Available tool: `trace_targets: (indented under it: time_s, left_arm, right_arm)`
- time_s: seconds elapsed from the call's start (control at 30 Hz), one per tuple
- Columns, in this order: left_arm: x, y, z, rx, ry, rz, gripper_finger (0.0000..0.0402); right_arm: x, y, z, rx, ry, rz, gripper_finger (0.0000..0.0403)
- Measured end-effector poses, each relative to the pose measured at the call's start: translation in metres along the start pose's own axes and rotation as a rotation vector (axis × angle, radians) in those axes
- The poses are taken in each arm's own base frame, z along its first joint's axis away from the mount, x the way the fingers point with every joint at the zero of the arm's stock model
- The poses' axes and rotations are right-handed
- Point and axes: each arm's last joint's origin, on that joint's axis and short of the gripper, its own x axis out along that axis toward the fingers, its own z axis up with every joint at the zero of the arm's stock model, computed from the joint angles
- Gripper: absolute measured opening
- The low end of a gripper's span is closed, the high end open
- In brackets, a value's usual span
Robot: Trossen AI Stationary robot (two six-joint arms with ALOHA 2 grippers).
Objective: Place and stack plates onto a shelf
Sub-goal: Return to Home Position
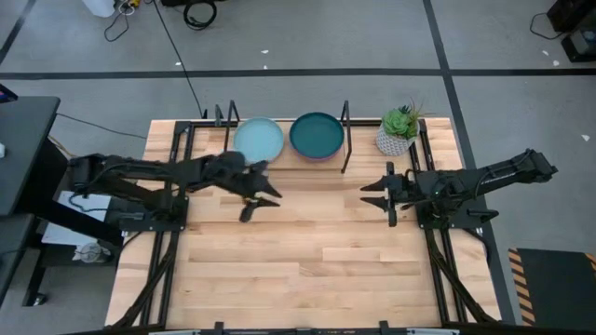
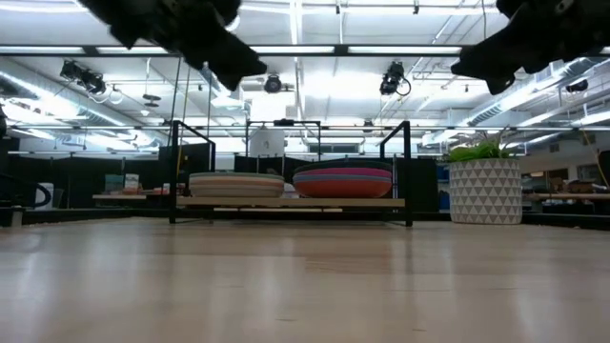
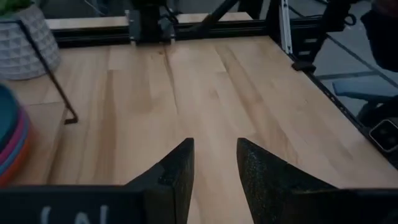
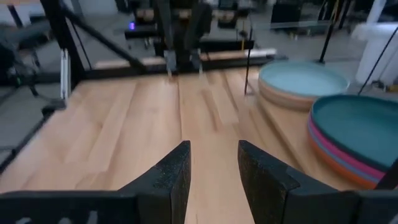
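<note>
White marks on the left wrist's dark bar cannot be read. Both arms hover over the counter [image 1: 307, 270]. The left end effector [image 1: 263, 201] and the right end effector [image 1: 371, 194] are each spread open and empty. On the shelf [image 1: 289, 167] sit two stacks, topped by the light blue plate [image 1: 258, 140] and the dark teal plate [image 1: 317, 135].

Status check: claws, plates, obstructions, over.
Left claw open, empty, above table. Right claw same. Two stacks on shelf: light blue plate tops one, dark teal plate other. Plant beside shelf.
</note>
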Motion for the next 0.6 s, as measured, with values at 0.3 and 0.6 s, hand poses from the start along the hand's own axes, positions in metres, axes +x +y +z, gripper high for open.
trace_targets:
  time_s: [0.3,0.6]
  left_arm:
    - [-0.045,-0.024,-0.042,0.043,-0.153,0.150,0.0127]
    - [-0.079,-0.035,-0.084,0.025,-0.317,0.239,0.0127]
  right_arm:
    - [-0.014,-0.007,-0.011,0.053,-0.059,0.002,0.0139]
    - [-0.027,-0.012,-0.026,0.064,-0.127,0.019,0.0139]
